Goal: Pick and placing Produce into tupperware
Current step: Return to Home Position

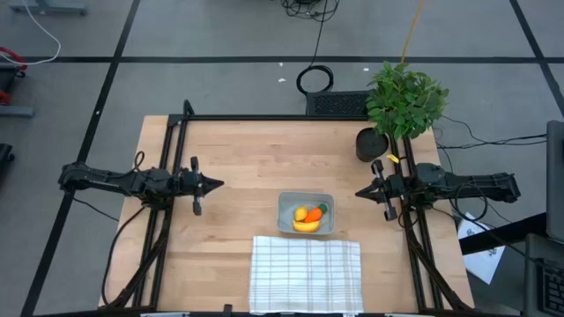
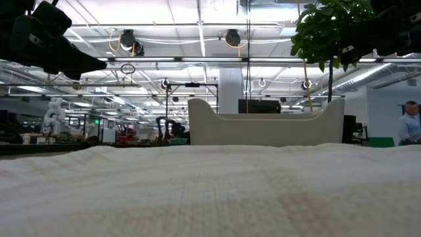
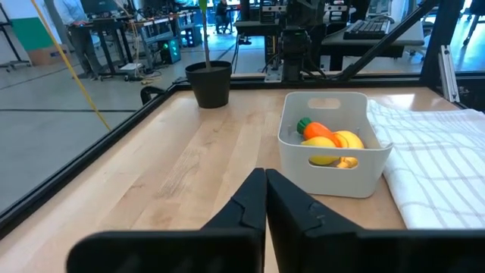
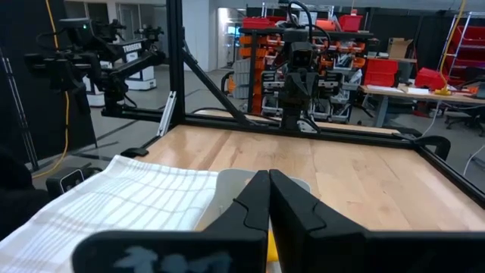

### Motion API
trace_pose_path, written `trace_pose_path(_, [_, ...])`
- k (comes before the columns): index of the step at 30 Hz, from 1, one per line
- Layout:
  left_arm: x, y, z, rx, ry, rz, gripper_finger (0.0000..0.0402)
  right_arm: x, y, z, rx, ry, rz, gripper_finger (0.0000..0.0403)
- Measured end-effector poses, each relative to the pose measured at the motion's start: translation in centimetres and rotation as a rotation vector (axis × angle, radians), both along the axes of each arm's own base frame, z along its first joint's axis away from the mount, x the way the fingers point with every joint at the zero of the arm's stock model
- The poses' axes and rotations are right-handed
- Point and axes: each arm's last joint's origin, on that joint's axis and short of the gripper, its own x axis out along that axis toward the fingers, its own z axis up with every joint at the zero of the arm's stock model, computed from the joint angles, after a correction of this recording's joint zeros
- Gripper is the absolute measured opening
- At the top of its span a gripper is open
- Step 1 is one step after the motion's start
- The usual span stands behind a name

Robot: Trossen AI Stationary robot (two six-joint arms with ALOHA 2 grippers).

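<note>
the tub (image 1: 284,211) sits mid-bench (image 1: 238,158), just beside the cloth (image 1: 306,273). the high view shows banana (image 1: 306,225), carrot (image 1: 314,213) and lemon (image 1: 300,214) inside; the low view shows only the tub wall. left gripper (image 1: 216,184) and right gripper (image 1: 361,192) flank the tub, well apart from it, fingers together.

Left wrist view: the near wall of the tupperware (image 3: 333,180) partly screens the yellow produce (image 3: 326,160), visible over the rim and through the handle slot; the potted plant (image 3: 208,82) loses its leaves to the frame edge. Right wrist view: my right gripper (image 4: 269,173), fingers pressed together, masks most of the tupperware. Low view: the white checked cloth (image 2: 210,191) blocks the table surface, the tupperware wall hides everything inside, and my left arm (image 2: 52,39) and right arm (image 2: 388,29) are cut off at the upper corners. High view: the yellow produce is clear enough for me to separate into two pieces.
</note>
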Motion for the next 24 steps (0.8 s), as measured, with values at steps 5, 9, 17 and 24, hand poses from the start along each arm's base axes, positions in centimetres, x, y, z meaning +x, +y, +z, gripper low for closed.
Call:
trace_pose_path(5, [0.00, 0.00, 0.00, 0.003, 0.000, 0.000, 0.0001, 0.00, 0.00, 0.00, 0.000, 0.000, -0.001, 0.0000])
trace_pose_path(9, [0.00, 0.00, 0.00, 0.000, 0.000, 0.000, 0.0009, 0.00, -0.01, 0.00, 0.000, 0.000, -0.001, 0.0000])
trace_pose_path(17, [0.00, 0.00, 0.00, -0.001, 0.000, 0.000, 0.0023, 0.00, -0.01, 0.00, 0.000, 0.000, -0.002, 0.0000])
trace_pose_path(24, [0.00, 0.00, 0.00, -0.003, 0.000, 0.000, 0.0024, 0.00, -0.01, 0.00, 0.000, 0.000, -0.002, 0.0000])
